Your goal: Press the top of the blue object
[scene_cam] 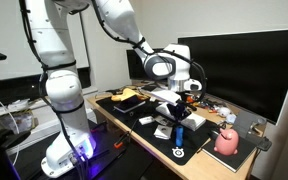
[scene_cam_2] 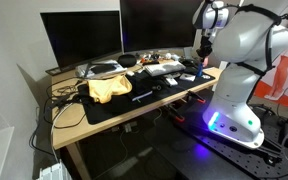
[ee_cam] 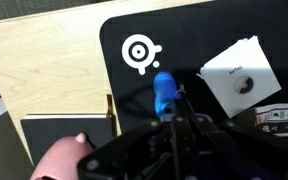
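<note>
Pincer (ee_cam: 176, 126) is hovering just above the blue object (ee_cam: 163, 92); it is closed | object is standing upright on the bench's black mat (ee_cam: 184, 40) | risk: descending off-centre, likely tipping the narrow cylinder or glancing off it.

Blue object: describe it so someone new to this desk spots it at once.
Start at the black desk mat in front of the monitors and find its white ring logo. The blue object stands upright beside that logo, between a pink rounded object and a white square sleeve. It is the only blue, slim cylinder there.
</note>
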Robot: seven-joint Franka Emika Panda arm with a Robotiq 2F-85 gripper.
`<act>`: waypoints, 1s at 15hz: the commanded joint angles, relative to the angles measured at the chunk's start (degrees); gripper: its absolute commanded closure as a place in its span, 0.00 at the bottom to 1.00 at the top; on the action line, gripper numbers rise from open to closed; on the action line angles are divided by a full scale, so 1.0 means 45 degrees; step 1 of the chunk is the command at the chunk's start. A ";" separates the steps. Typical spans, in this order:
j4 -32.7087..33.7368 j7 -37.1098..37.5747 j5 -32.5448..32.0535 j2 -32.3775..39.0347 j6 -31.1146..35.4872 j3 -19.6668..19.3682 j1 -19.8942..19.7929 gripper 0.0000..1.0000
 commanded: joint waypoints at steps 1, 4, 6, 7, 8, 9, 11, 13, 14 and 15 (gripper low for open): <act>0.0092 0.0088 0.0153 0.0089 -0.0144 0.0110 -0.0082 1.00; 0.0175 0.0155 0.0172 0.0228 -0.0183 0.0132 -0.0082 1.00; 0.0253 0.0146 0.0244 0.0296 -0.0249 0.0143 -0.0089 1.00; 0.0288 0.0134 0.0285 0.0312 -0.0293 0.0148 -0.0094 1.00; 0.0327 0.0123 0.0316 0.0338 -0.0317 0.0152 -0.0102 1.00; 0.0362 0.0137 0.0330 0.0374 -0.0334 0.0159 -0.0103 1.00; 0.0429 0.0152 0.0362 0.0420 -0.0413 0.0171 -0.0102 1.00; 0.0481 0.0166 0.0364 0.0435 -0.0506 0.0186 -0.0097 1.00; 0.0514 0.0199 0.0349 0.0476 -0.0532 0.0197 -0.0092 1.00; 0.0544 0.0219 0.0333 0.0524 -0.0558 0.0205 -0.0091 1.00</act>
